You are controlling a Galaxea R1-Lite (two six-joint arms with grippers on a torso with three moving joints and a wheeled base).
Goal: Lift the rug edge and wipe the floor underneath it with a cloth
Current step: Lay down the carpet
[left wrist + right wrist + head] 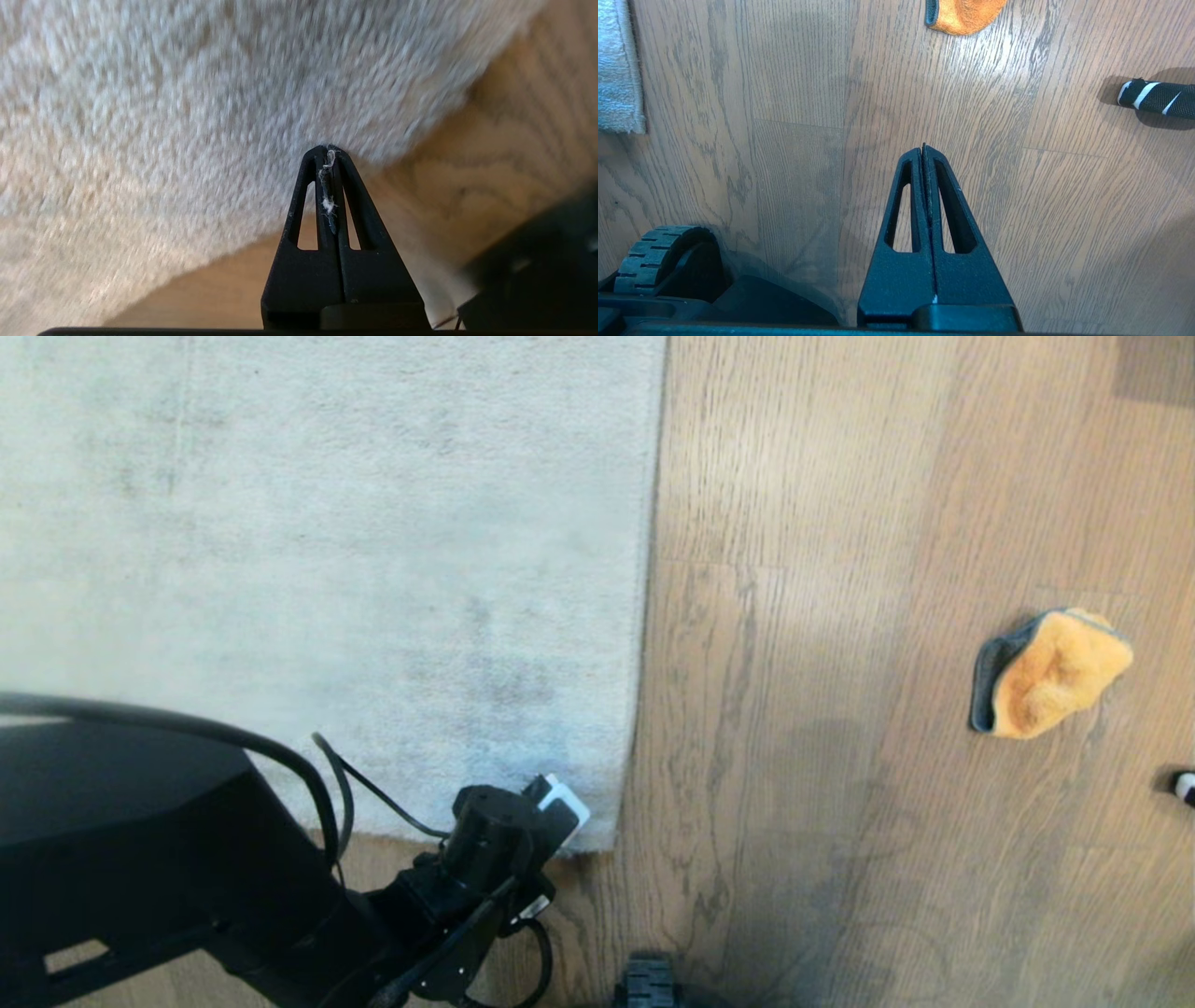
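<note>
Left hand at the rug corner
Left hand clenched, empty, at the rug edge; right hand clenched; cloth well apart on the floor.

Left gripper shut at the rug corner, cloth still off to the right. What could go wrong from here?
1. The left gripper is shut at the pale grey-beige short-pile rug edge with only lint between its fingers; it may push the flat edge rather than lift it.
2. The fluffy orange cloth with grey trim lies unheld on the wood-grain plank floor; the shut right gripper must open first.
</note>
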